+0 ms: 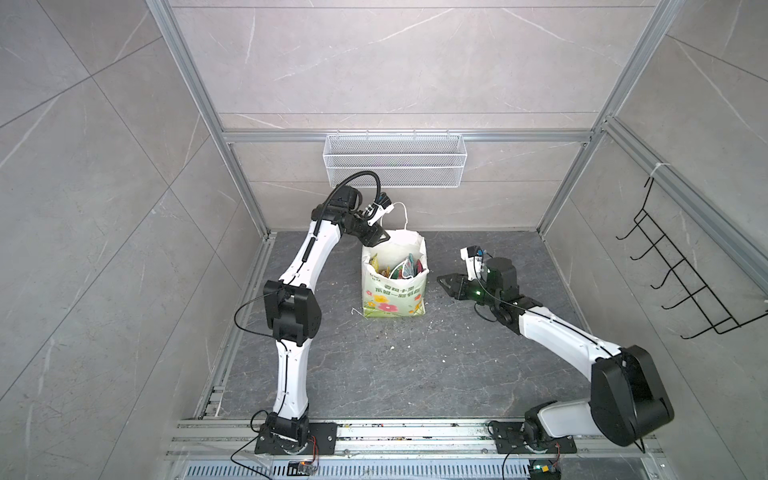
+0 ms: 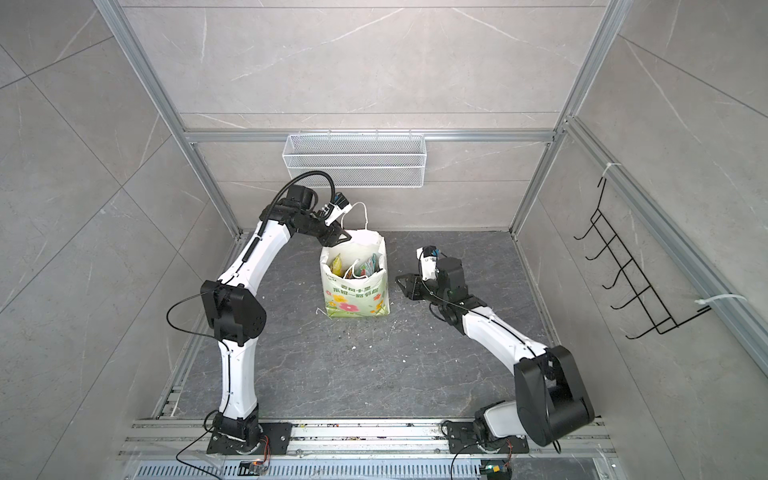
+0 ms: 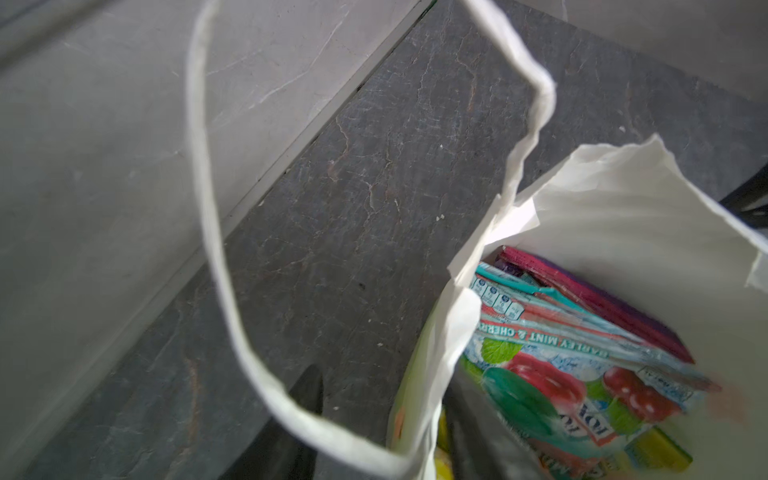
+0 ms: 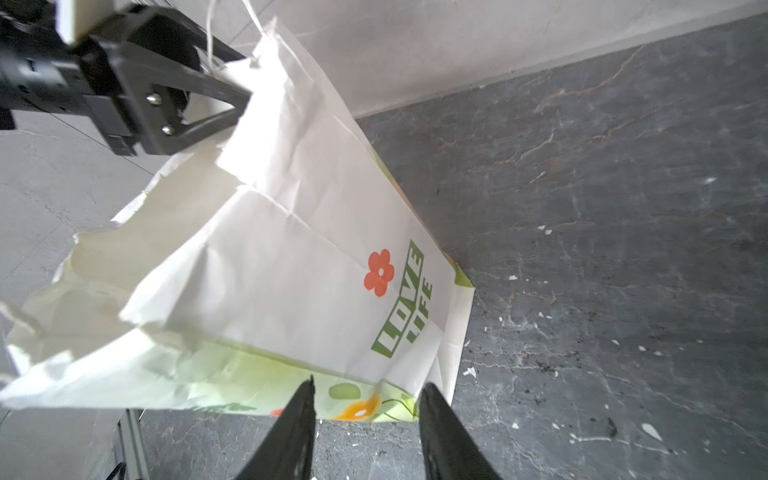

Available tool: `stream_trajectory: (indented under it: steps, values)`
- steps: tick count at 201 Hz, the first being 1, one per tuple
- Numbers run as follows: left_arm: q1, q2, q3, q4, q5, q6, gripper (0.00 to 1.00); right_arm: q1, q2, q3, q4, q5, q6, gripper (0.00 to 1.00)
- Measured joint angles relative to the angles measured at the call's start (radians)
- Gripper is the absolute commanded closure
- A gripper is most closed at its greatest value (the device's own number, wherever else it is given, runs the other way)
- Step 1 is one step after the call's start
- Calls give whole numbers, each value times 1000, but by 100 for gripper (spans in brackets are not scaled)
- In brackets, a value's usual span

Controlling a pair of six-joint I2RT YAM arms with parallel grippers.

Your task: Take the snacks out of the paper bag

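Note:
The white paper bag (image 1: 395, 299) (image 2: 357, 297) stands upright with its mouth open on the dark floor. Several snacks (image 1: 399, 268) (image 2: 357, 266) stand inside it. The left wrist view shows a teal and red packet (image 3: 561, 365) and a purple one (image 3: 602, 299). My left gripper (image 1: 384, 236) (image 3: 386, 390) is at the bag's back left rim. It is open, with one finger inside the bag, one outside and the paper wall (image 3: 419, 374) between them. My right gripper (image 1: 442, 282) (image 4: 369, 384) is open and empty, just right of the bag's side with the "LOVE LIFE" lettering (image 4: 403, 299).
The white cord handle (image 3: 199, 166) (image 1: 402, 212) loops up over my left gripper's outer finger. A white wire mesh basket (image 1: 395, 160) hangs on the back wall and a black wire hook rack (image 1: 681, 270) on the right wall. Paper crumbs litter the floor (image 1: 415, 361).

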Motion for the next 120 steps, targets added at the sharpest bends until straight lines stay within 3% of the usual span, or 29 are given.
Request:
stream_trajectory:
  steps: [33, 74, 120]
  values:
    - [-9, 5, 5, -16, -2, 21, 87, 3, -66, -145, 27, 37, 27, 60]
    - [-13, 5, 10, -25, 6, 37, 98, 94, 3, -261, 60, 40, 77, 66]
    - [-27, -10, -3, -31, 5, 49, 100, 178, 219, -317, 263, 42, 223, 74]
